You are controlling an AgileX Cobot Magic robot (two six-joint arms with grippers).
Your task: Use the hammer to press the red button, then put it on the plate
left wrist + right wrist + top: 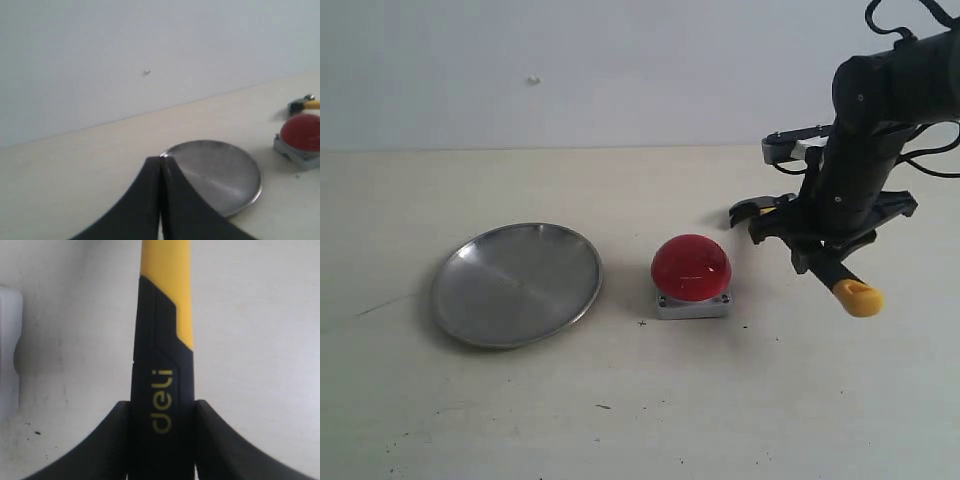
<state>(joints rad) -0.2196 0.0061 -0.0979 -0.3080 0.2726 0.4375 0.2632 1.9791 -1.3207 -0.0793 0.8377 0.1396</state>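
Note:
The hammer [840, 275] lies to the right of the red button [691, 267], its dark head [752, 212] pointing left and its yellow tip [860, 298] pointing toward the front. My right gripper [825, 250] is shut on the black part of the handle [162, 340], with both fingers pressed against its sides. I cannot tell whether the hammer touches the table. The silver plate [516, 283] sits left of the button with nothing on it. My left gripper [161, 161] is shut on nothing, well above the table; the exterior view does not show it.
The left wrist view also takes in the red button [302, 132] and the hammer's head [301, 104] beyond the plate. A pale blocky edge [7, 340] shows beside the handle in the right wrist view. A light wall [570, 70] closes off the table's far side.

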